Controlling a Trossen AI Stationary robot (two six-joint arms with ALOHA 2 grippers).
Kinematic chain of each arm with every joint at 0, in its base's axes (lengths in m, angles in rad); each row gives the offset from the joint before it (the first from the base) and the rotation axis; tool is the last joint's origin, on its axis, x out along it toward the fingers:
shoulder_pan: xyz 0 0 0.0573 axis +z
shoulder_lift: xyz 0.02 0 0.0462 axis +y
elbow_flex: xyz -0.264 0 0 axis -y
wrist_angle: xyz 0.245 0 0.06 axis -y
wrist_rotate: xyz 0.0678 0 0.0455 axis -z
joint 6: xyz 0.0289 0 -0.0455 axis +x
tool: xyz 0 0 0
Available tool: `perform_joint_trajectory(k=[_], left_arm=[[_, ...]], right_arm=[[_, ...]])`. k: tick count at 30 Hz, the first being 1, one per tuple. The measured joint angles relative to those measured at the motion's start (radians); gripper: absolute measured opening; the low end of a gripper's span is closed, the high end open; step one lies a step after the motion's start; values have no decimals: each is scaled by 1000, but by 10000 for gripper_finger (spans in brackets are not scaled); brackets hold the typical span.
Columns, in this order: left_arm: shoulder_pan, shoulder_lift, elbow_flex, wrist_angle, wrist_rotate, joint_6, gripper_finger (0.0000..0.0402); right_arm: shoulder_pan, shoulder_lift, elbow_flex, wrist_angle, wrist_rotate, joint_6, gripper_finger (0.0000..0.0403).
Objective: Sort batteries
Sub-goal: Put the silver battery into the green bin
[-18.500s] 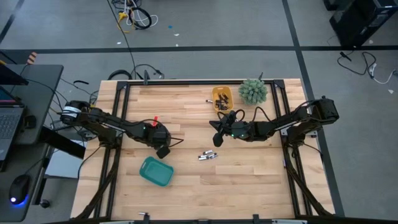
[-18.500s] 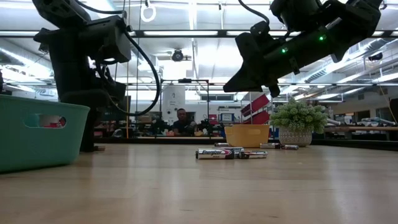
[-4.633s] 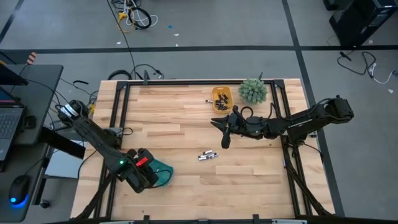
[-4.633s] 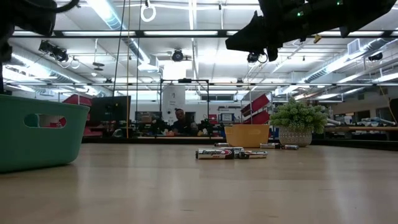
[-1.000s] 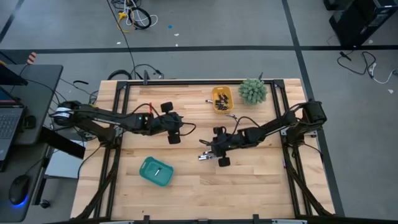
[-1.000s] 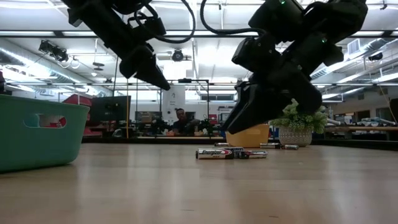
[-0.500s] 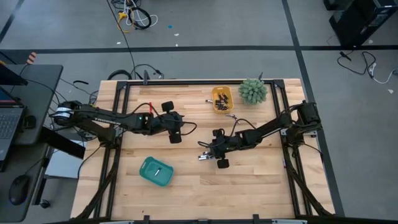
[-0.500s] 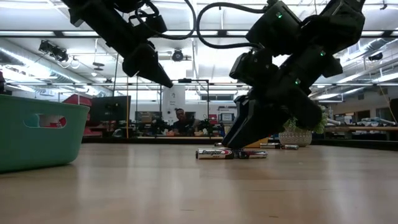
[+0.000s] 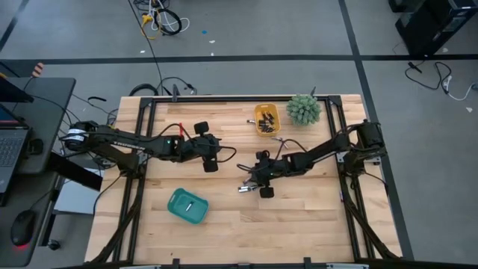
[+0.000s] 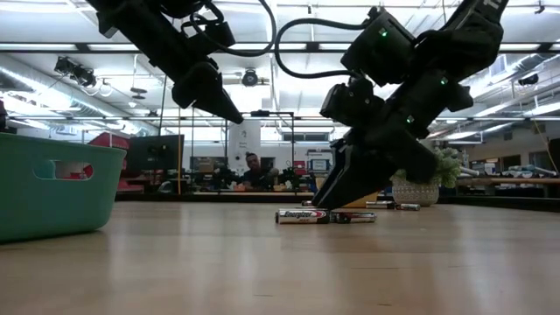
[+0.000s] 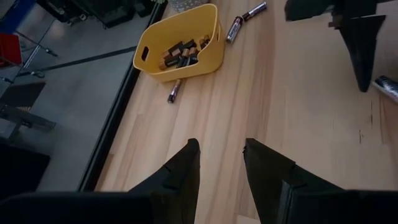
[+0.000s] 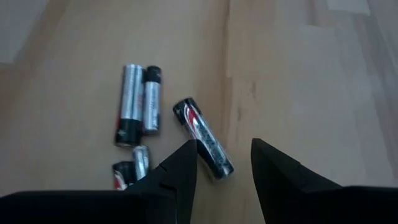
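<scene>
The right gripper (image 12: 222,163) hangs low over the loose batteries (image 12: 138,106) mid-counter (image 9: 299,217), fingers parted and empty astride one dark cell (image 12: 203,138), evidently lining up a pick, while the left gripper (image 11: 219,163), likewise open and empty, waits aloft facing the yellow tray (image 11: 180,42).

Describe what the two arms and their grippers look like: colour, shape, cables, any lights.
Both arms are dark, slim, jointed links. The left gripper and right gripper each end in two black, wedge-shaped tapering fingers. Black cables loop off the wrists. Small green lights show on the right arm in the low view, and a red mark sits on the left arm's forearm in the high view.
</scene>
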Motion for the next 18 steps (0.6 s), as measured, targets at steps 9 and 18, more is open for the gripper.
perform_joint_trajectory(k=[9,18], left_arm=[[0,0,0,0,0,-1,124],[0,0,0,1,8,-2,124]], right_arm=[[-8,0,0,4,0,-59,138],[-20,0,0,32,-32,-129,135]])
